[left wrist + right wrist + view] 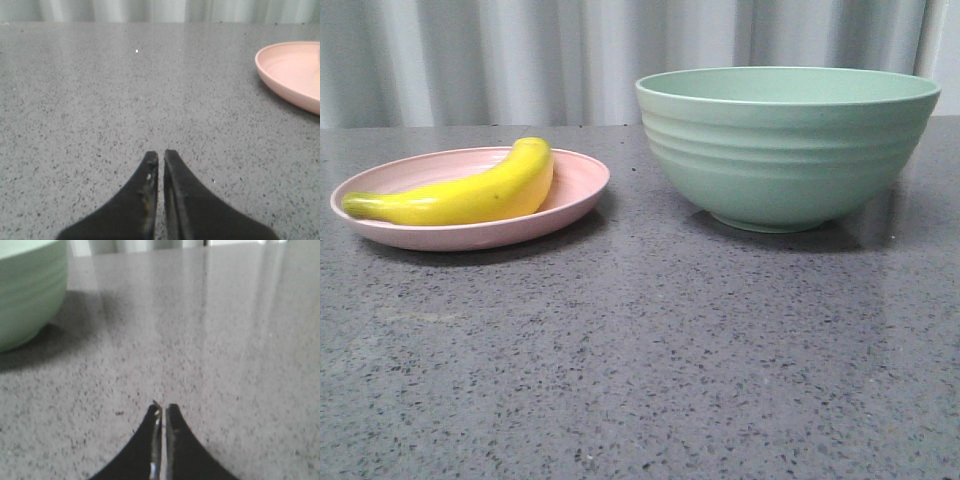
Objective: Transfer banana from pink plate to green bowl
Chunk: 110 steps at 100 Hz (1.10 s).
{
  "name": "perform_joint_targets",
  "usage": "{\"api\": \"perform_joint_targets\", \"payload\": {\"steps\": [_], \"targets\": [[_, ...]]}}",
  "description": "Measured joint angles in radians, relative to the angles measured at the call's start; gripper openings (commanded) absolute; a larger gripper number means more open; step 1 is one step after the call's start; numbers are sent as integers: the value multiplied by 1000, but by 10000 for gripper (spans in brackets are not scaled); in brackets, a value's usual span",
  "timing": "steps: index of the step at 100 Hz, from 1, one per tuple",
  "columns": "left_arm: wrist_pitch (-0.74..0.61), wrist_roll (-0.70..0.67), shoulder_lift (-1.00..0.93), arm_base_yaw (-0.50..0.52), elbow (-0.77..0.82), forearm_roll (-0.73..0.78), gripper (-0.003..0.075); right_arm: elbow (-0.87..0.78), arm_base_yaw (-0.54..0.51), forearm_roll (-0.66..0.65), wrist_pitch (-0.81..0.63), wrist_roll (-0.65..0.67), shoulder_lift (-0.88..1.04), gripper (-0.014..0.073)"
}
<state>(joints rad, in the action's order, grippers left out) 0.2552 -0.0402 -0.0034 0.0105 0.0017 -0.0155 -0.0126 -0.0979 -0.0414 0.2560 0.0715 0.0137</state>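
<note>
The banana is seen only in the front view, lying on the pink plate, long axis left-right, greenish stem end pointing left. The green bowl stands apart to its right on the desk. Left fingers and right fingers are nearly closed, holding nothing, seen only in wrist views.

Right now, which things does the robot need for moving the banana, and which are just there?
Needed:
banana
pink plate under it
green bowl
left gripper and right gripper, both shut and empty

Just there:
grey table
pale curtain behind
</note>
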Motion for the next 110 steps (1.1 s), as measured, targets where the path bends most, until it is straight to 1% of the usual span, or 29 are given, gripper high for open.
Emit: {"api": "perform_joint_targets", "payload": {"steps": [30,61,71,81,99,110], "targets": [[-86,0,0,0,0,-25,-19,0,0,-2,-151,0,0,-74],[-145,0,0,0,0,-31,-19,0,0,-4,-219,0,0,-74],[-147,0,0,0,-2,-32,-19,0,0,9,-205,0,0,-74],[-139,0,0,0,-20,-32,-19,14,0,19,-154,0,0,-74],[-114,0,0,0,-100,-32,-19,122,0,23,-45,0,-3,-71],[-85,0,0,0,-162,-32,-19,197,0,25,2,0,-50,-71]]}}
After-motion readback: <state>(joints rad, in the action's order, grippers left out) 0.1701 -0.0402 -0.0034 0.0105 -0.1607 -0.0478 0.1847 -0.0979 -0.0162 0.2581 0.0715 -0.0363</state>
